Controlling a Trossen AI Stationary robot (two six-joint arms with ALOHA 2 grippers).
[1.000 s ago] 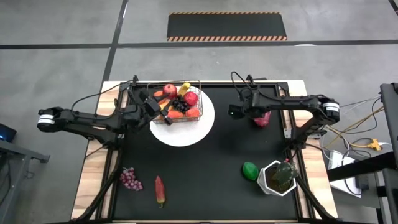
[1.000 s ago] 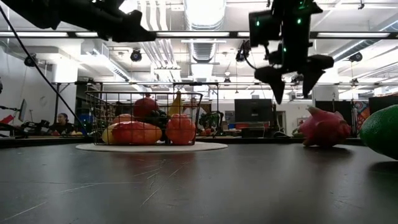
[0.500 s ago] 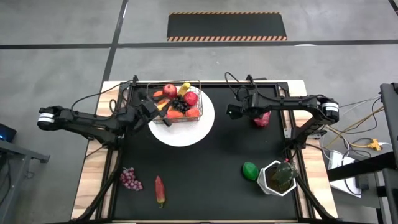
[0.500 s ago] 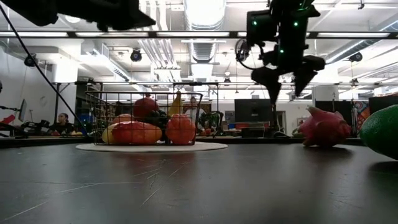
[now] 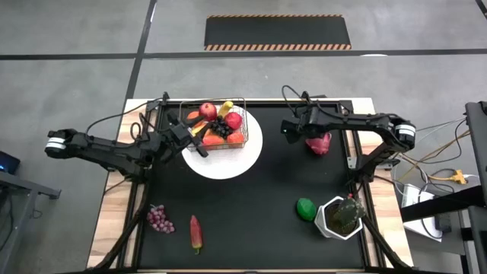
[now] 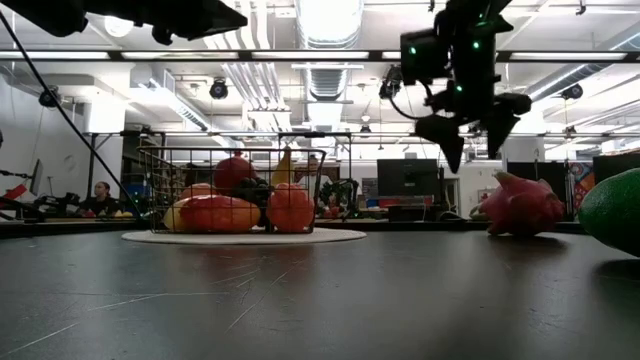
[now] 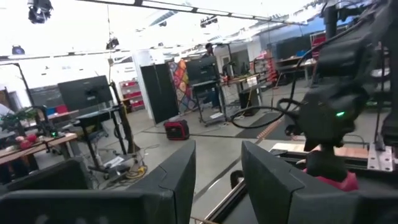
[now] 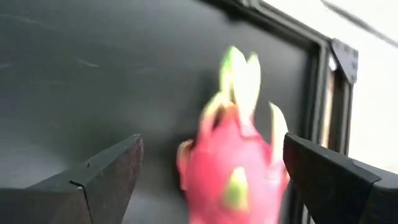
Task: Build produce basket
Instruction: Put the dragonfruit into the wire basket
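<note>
The wire basket (image 5: 217,125) stands on a round white plate (image 5: 242,156) and holds apples, a banana, an orange and dark grapes; it shows in the low view as the basket (image 6: 232,190). My left gripper (image 5: 198,144) hovers open over the plate's near-left part, beside the basket. My right gripper (image 5: 304,133) hangs open above the table, just left of the pink dragon fruit (image 5: 318,143), which lies on its side on the mat. In the right wrist view the dragon fruit (image 8: 233,168) shows between my open fingers, farther off. Purple grapes (image 5: 158,218), a red chilli (image 5: 195,232) and a green lime (image 5: 306,208) lie on the mat.
A green plant in a white pot (image 5: 340,217) stands at the mat's near-right corner, next to the lime. Bare black mat (image 5: 251,205) lies between the plate and the near edge. Wooden table strips and arm bases run along both sides.
My left gripper has risen and drawn back a little from the basket toward the table's near edge. My right gripper has shifted slightly toward the dragon fruit and turned somewhat, staying open. No fruit has moved.
</note>
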